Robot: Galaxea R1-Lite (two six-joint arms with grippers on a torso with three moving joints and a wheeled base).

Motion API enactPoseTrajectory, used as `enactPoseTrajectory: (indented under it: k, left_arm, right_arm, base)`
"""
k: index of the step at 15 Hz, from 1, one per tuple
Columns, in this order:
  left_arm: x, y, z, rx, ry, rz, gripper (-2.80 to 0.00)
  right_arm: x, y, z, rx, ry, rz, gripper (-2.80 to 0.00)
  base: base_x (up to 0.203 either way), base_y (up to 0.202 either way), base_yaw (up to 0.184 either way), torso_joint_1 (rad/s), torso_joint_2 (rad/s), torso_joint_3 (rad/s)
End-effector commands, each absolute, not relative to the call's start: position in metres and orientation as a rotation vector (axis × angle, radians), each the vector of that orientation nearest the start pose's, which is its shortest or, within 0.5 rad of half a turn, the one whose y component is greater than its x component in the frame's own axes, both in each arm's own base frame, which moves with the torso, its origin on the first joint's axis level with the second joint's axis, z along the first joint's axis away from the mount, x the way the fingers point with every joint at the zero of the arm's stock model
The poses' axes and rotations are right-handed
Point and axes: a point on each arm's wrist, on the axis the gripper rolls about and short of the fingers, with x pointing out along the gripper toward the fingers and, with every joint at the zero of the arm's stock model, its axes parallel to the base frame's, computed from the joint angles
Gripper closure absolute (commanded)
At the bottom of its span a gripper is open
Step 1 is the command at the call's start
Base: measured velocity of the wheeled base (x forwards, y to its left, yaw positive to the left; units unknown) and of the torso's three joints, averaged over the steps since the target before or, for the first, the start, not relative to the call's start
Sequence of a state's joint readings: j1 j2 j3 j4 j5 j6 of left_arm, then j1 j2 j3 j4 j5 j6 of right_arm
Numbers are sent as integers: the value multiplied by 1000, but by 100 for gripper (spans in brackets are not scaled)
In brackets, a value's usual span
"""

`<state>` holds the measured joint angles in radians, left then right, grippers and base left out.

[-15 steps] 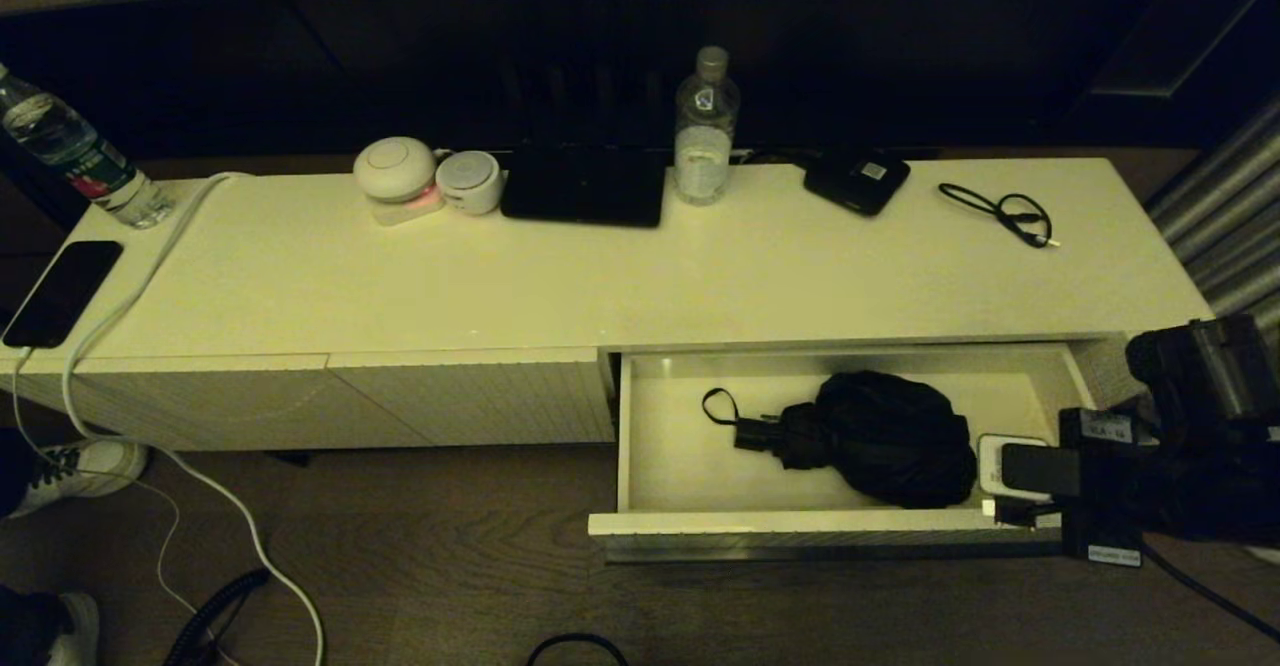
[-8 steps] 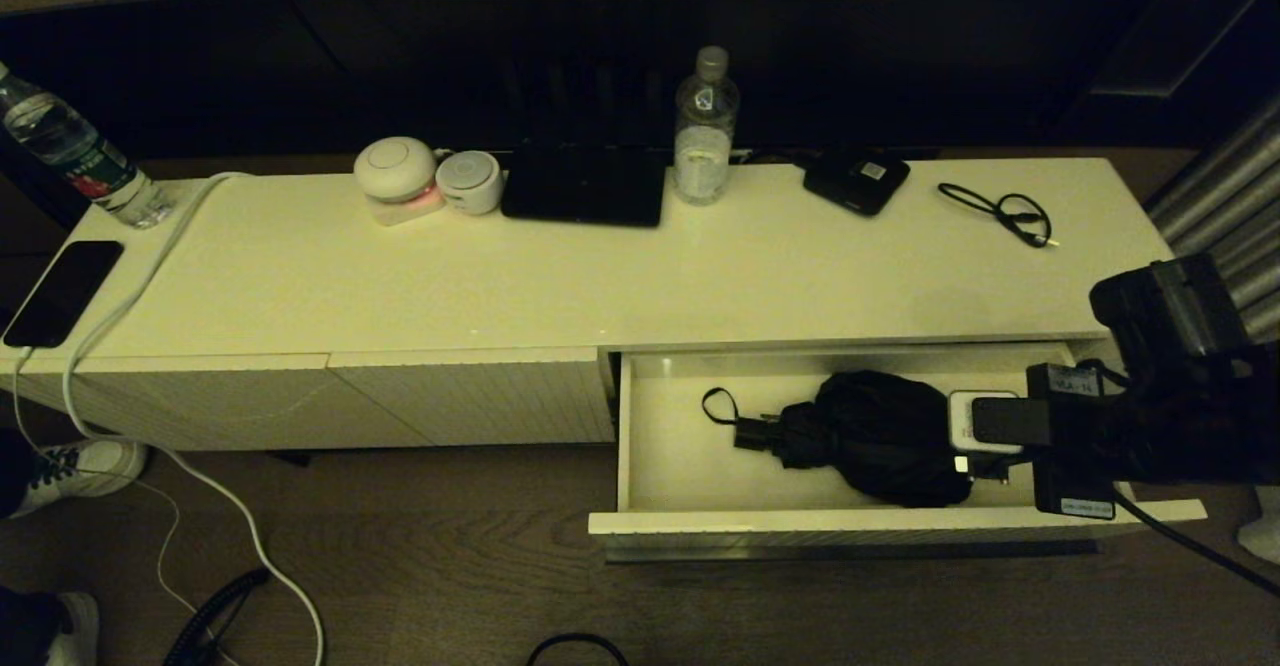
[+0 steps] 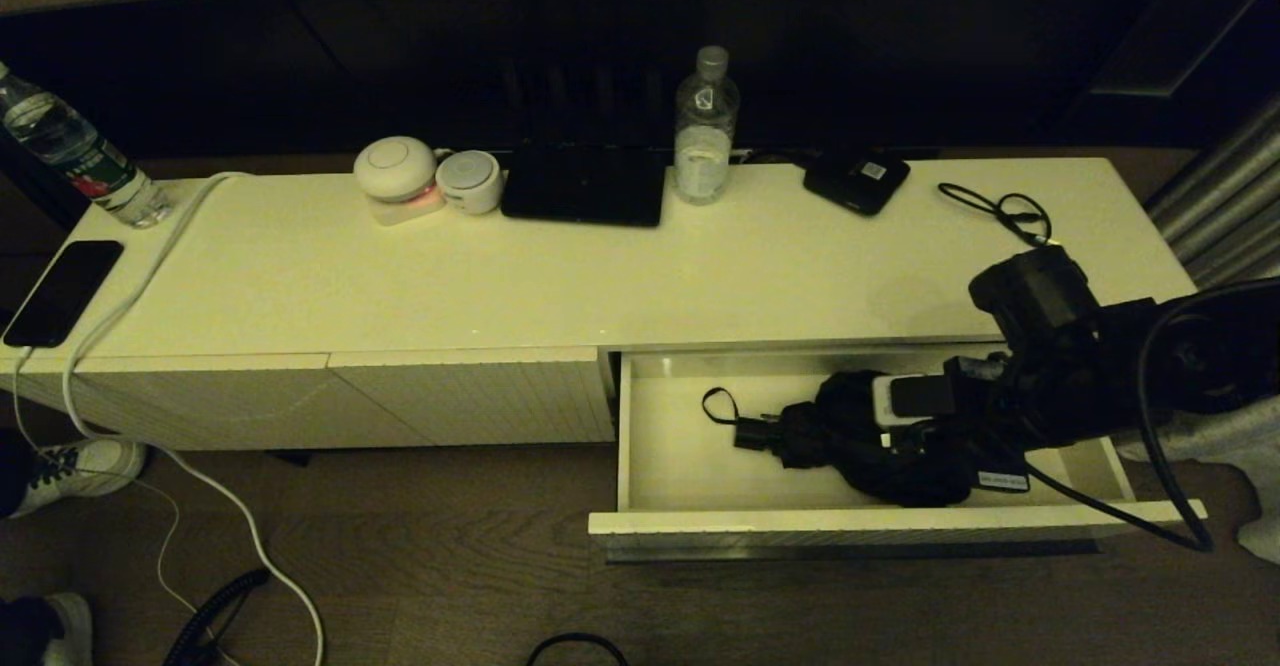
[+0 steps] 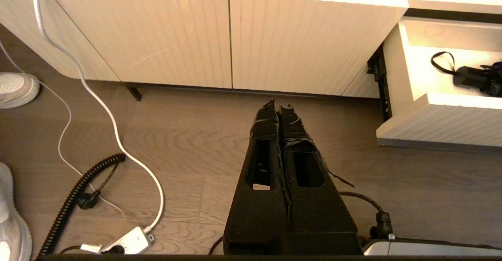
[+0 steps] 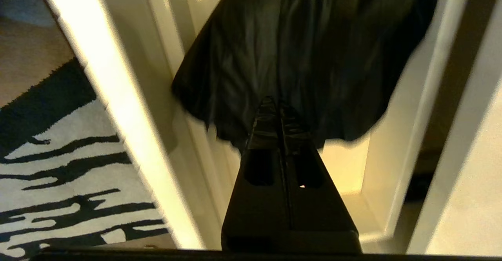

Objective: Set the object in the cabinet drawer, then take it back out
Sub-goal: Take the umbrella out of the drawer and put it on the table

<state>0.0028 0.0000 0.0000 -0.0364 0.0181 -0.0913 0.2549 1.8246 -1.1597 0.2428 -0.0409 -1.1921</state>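
Umbrella [image 3: 880,446] lies in open drawer [image 3: 850,523], right end hidden by right arm. Right pincer [image 5: 274,102] clenched, empty, tips over fabric; contact unclear. Left pincer [image 4: 279,106] clenched above floor.

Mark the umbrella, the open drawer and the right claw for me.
umbrella [image 3: 880,461]: head view, bunched black fabric.
drawer [image 3: 800,523]: head view, front top edge.
right claw [image 5: 274,102]: right wrist view, shut fingertips at the fabric.
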Motion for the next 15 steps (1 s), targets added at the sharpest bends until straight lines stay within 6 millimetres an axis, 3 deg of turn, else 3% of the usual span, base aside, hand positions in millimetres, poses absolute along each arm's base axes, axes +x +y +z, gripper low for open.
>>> enactPoseTrajectory:
  k: [1,8,9,15]
  left_arm:
    - [-23,0,79,-92,-39,20,0]
    - [-23,0,79,-92,-39,20,0]
    - [-23,0,79,-92,-39,20,0]
    - [-23,0,79,-92,-39,20,0]
  right_arm:
    - [325,86,153,-1242,698,742,0]
    - [312,82,170,-1249,686,719,0]
    - [311,81,172,-1252,670,711,-280]
    - [309,78,169,-1265,685,720,-280]
  base:
    - [0,0,0,0,0,0]
    - [0,0,0,0,0,0]
    - [0,0,0,0,0,0]
    - [0,0,0,0,0,0]
